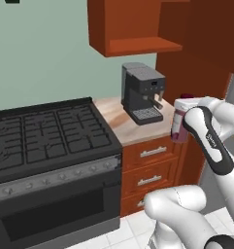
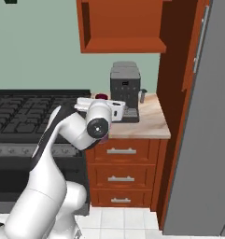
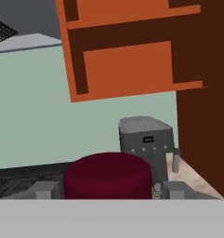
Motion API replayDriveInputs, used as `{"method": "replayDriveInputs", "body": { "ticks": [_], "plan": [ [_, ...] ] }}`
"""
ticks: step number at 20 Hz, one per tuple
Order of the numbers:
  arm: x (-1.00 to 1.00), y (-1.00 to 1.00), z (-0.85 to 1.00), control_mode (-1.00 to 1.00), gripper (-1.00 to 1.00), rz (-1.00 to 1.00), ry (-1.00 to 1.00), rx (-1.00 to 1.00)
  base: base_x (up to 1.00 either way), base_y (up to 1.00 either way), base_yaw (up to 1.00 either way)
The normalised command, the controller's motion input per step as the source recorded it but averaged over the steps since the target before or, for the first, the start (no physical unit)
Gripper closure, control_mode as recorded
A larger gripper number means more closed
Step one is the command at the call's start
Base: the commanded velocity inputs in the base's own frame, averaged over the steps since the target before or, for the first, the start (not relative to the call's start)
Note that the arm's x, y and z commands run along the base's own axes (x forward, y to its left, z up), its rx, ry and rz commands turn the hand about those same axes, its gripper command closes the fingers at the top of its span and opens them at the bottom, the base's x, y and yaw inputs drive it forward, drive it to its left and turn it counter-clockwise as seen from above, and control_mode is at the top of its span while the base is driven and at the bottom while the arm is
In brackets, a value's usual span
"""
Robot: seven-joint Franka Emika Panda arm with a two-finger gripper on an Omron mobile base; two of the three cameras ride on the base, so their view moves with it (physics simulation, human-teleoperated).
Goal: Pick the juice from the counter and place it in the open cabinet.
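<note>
Small beige marble-patterned surface (image 1: 119,127) atop reddish-brown drawers (image 1: 150,168) with silver handles, wedged between a black stove (image 1: 45,141) and a tall reddish-brown panel. Carries a dark grey coffee machine (image 1: 142,92), set toward the back by the pale green wall. Bare slab in front and beside.

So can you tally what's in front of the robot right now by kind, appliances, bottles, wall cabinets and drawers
Appliances: 3, the stove, the coffee machine and the grey fridge
Bottles: 1, the juice, held in the gripper
Wall cabinets: 1, the open cabinet
Drawers: 3
Total: 8
</note>
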Motion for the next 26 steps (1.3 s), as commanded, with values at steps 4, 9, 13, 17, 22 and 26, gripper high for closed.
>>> {"method": "replayDriveInputs", "body": {
  "ticks": [4, 9, 13, 17, 22, 26],
  "plan": [
    [0.00, 0.00, 0.00, 1.00, 1.00, 0.00, 0.00, 0.00, 0.62, 0.00, 0.00],
    [0.00, 0.00, 0.00, 1.00, 1.00, 0.00, 0.00, 0.00, 0.64, 0.00, 0.00],
    [0.00, 0.00, 0.00, 1.00, 1.00, 0.00, 0.00, 0.00, 0.54, -0.01, 0.00],
    [0.00, 0.00, 0.00, 1.00, 1.00, 0.00, 0.00, 0.00, 0.46, -0.19, 0.00],
    [0.00, 0.00, 0.00, 1.00, 1.00, 0.00, 0.00, 0.00, 0.22, -0.38, 0.00],
    [0.00, 0.00, 0.00, 1.00, 1.00, 0.00, 0.00, 0.00, 0.00, -0.64, 0.00]
  ]
}}
